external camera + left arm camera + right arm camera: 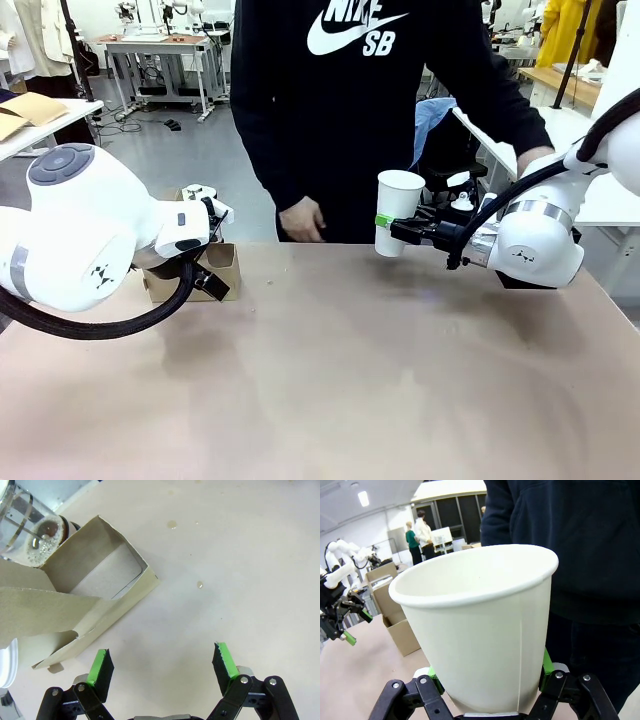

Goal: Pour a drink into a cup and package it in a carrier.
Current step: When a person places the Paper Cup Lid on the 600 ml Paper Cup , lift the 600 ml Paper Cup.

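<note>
My right gripper (487,677) clamps the cup (475,620) low on its paper wall; it looks light and crushable, so I'd squeeze gently. My left gripper (162,662) hangs open beside the carrier (85,550).

- Bright, even light from ceiling lamps (363,498); shadows on the table (350,380) are faint and soft.
- A pale sheen lies across the table's middle.
- Both wrist views bend at their edges; the room behind the cup (480,625) looks soft.
- Small glints on the jug (30,525).
</note>
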`<action>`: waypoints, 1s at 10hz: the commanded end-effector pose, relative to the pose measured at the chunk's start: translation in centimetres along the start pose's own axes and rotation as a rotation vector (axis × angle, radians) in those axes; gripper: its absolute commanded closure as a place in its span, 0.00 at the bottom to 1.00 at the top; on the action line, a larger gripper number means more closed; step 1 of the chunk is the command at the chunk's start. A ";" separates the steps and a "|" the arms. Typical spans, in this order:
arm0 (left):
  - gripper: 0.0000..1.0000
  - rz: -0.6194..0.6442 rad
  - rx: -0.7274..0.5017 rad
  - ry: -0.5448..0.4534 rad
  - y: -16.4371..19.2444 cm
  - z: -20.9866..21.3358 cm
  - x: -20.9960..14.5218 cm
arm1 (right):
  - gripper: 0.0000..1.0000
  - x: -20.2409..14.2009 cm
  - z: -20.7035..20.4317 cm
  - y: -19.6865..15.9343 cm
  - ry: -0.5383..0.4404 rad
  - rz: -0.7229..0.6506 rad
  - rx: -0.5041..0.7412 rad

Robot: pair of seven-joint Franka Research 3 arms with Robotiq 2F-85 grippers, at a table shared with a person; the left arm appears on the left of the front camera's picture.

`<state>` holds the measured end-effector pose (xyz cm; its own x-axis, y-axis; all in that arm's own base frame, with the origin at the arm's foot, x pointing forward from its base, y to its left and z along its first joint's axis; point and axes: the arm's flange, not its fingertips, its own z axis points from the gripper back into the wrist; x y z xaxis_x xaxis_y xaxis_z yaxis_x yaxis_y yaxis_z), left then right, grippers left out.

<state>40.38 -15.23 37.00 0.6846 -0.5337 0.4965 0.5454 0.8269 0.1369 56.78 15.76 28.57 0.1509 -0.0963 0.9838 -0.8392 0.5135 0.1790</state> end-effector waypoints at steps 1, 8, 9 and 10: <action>0.00 0.001 -0.001 -0.001 0.0 0.1 0.0 | 0.19 0.2 -0.1 0.2 -0.004 -0.001 0.001; 0.00 0.001 -0.001 -0.001 0.0 0.1 0.0 | 0.19 0.2 -0.1 0.2 -0.004 -0.001 0.001; 0.00 0.001 -0.001 -0.001 0.0 0.1 0.0 | 0.19 0.2 -0.1 0.2 -0.004 -0.001 0.001; 0.00 0.001 -0.001 -0.001 0.0 0.1 0.0 | 0.19 0.2 -0.1 0.2 -0.004 -0.001 0.001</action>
<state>40.38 -15.23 37.00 0.6846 -0.5337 0.4965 0.5453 0.8269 0.1369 56.76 15.71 28.48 0.1527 -0.0955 0.9836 -0.8384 0.5145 0.1801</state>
